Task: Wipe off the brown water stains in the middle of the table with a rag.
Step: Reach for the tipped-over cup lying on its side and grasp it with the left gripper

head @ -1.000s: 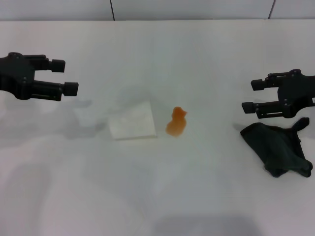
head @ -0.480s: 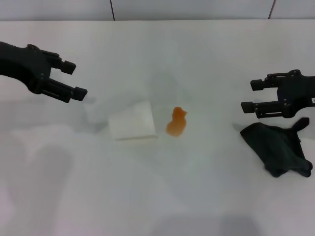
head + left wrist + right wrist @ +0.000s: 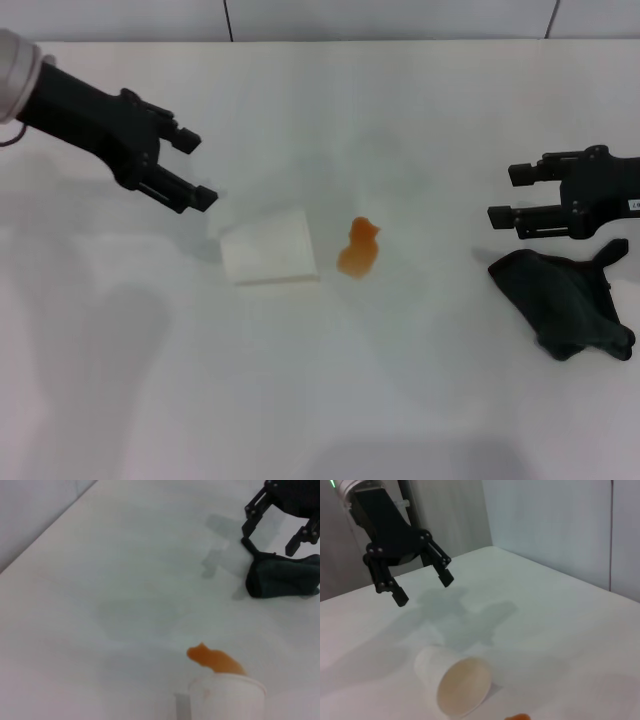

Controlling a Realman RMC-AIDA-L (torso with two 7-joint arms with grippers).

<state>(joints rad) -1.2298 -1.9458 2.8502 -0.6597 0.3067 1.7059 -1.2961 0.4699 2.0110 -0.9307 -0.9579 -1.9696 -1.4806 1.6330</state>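
Note:
The brown water stains form one orange-brown blotch in the middle of the white table; the blotch also shows in the left wrist view. The black rag lies crumpled at the right, also seen as a dark heap. My right gripper hovers open just above and left of the rag, apart from it. My left gripper is open above the table, just left of a tipped cup, holding nothing. From the right wrist camera, the left gripper hangs above the table with its fingers spread.
A white paper cup lies on its side just left of the stain, its mouth facing the right wrist camera. A grey wall runs along the table's far edge.
My left arm has swung in from the far left toward the paper cup, fingers still open. The right gripper, rag, cup and stain have not moved.

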